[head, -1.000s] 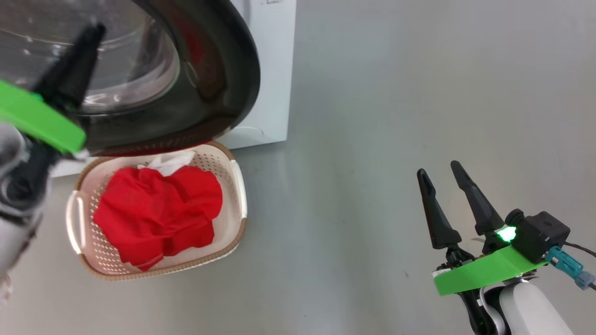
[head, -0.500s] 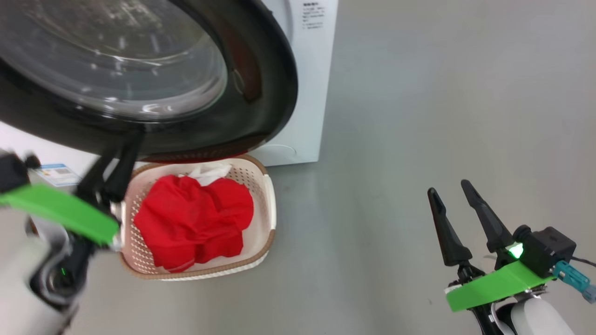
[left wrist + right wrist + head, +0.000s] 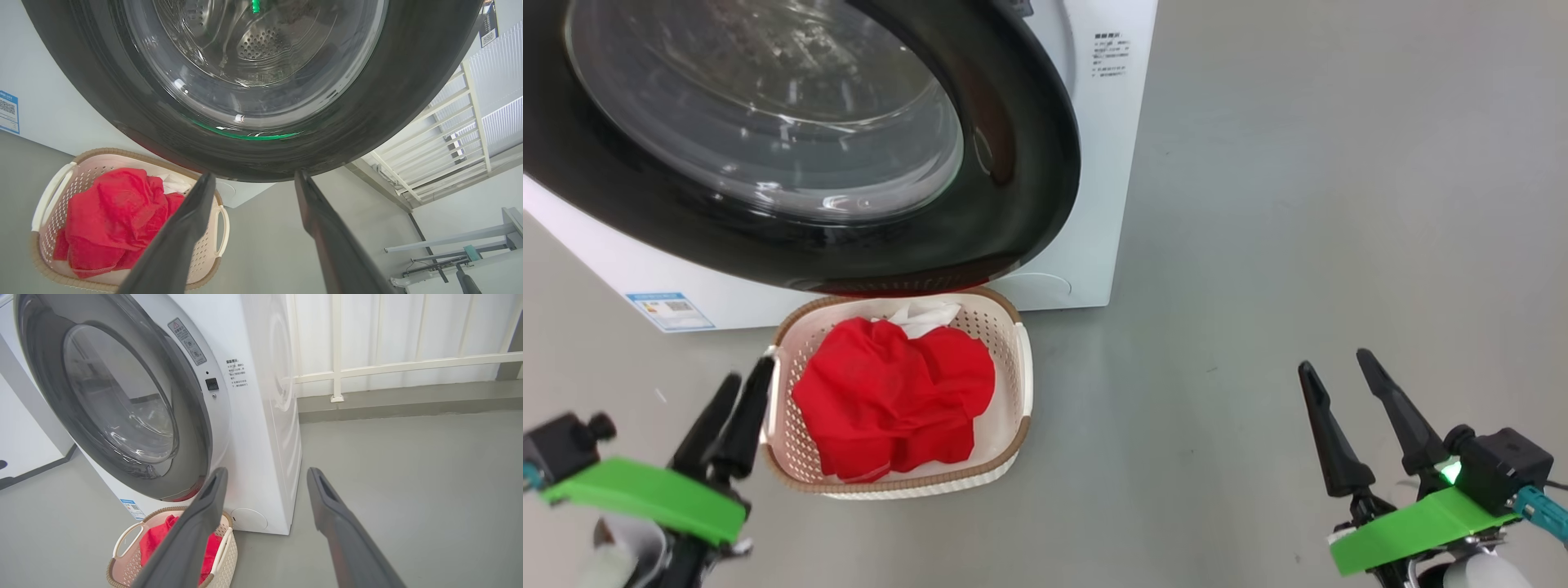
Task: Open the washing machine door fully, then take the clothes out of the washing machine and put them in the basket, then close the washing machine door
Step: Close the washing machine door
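The left gripper (image 3: 750,369) and the right gripper (image 3: 1335,359) are both spread wide and empty. The red clothes (image 3: 890,400) are heaped in the basket (image 3: 1015,343), which is set on the floor just before the washing machine (image 3: 1111,163), beneath its door (image 3: 1021,204). A blue label (image 3: 670,309) and printed text (image 3: 1112,55) are seen, too small to be read. A warning-triangle sticker (image 3: 188,341) and a white railing (image 3: 367,367) are added by the right wrist view.

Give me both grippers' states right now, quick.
Left gripper: open, holding nothing.
Right gripper: open, holding nothing.
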### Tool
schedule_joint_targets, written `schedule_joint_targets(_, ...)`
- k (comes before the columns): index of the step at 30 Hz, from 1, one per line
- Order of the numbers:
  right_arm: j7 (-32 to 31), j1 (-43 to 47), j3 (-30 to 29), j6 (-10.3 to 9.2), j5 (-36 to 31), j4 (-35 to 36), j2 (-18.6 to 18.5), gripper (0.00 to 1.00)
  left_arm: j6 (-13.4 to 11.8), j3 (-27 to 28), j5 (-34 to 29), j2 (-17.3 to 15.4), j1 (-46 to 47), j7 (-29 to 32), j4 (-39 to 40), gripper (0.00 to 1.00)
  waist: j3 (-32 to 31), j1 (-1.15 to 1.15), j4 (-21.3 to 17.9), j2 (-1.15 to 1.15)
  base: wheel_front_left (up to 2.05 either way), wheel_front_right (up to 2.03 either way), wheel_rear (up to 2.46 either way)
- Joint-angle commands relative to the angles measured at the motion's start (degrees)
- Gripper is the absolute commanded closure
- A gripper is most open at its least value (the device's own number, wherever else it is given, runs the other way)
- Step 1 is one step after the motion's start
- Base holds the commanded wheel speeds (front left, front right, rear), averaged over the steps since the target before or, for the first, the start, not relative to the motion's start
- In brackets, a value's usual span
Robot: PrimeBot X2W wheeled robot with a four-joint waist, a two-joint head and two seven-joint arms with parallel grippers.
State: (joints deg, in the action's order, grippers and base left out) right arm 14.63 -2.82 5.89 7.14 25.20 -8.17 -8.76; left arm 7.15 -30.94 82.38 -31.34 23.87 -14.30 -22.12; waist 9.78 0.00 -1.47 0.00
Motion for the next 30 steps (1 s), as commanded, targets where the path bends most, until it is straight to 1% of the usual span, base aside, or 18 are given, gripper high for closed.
schedule_joint_targets(1, 0.37, 0.49, 0.57, 0.35, 0.35, 1.36, -0.89, 0.00, 0.34, 4.01, -2.40, -1.70, -1.02, -0.69, 0.73, 0.00, -0.18, 0.00, -0.27, 0.00, 0.00, 0.00, 0.00)
schedule_joint_targets(7, 0.37, 1.51, -0.60, 0.35, 0.51, 1.31, -0.85, 0.00, 0.34, 11.05, -10.80, 0.90, -7.61, -0.69, -0.24, 0.00, -0.71, 0.00, -1.80, 0.00, 0.00, 0.00, 0.00)
schedule_joint_targets(9, 0.37, 1.84, -1.06, 0.35, 0.51, 1.36, -0.80, 0.00, 0.34, 13.91, -12.63, 2.60, -9.66, -0.69, -0.22, 0.00, -0.84, 0.00, -2.34, 0.00, 0.00, 0.00, 0.00)
schedule_joint_targets(12, 0.37, 2.40, -1.76, 0.35, 0.53, 1.39, -0.75, 0.00, 0.34, 17.68, -17.71, 4.70, -12.49, -0.69, -0.39, 0.00, -1.22, 0.00, -3.07, 0.00, 0.00, 0.00, 0.00)
schedule_joint_targets(13, 0.37, 2.40, -1.76, 0.35, 0.53, 1.39, -0.75, 0.00, 0.34, 17.68, -17.71, 4.70, -12.49, -0.69, -0.39, 0.00, -1.22, 0.00, -3.07, 0.00, 0.00, 0.00, 0.00)
schedule_joint_targets(15, 0.37, 2.87, -2.27, 0.35, 0.56, 1.35, -0.72, 0.00, 0.34, 20.54, -20.85, 6.38, -14.24, -0.69, -0.16, 0.00, -1.49, 0.00, -3.47, 0.00, 0.00, 0.00, 0.00)
schedule_joint_targets(22, 0.37, 3.90, -3.14, 0.35, 0.69, 1.22, -0.65, 0.00, 0.34, 27.80, -31.46, 11.62, -19.55, -0.70, 2.11, 0.00, -2.69, 0.00, -4.74, 0.00, 0.00, 0.00, 0.00)
schedule_joint_targets(28, 0.37, 4.33, -3.71, 0.35, 0.76, 1.14, -0.55, 0.00, 0.34, 31.75, -43.93, 14.87, -22.04, -0.70, 5.36, 0.00, -3.20, 0.00, -5.21, 0.00, 0.00, 0.00, 0.00)
schedule_joint_targets(30, 0.37, 4.44, -3.80, 0.35, 0.75, 1.11, -0.49, 0.00, 0.34, 32.98, -47.13, 16.33, -22.54, -0.70, 6.53, 0.00, -3.39, 0.00, -5.32, 0.00, 0.00, 0.00, 0.00)
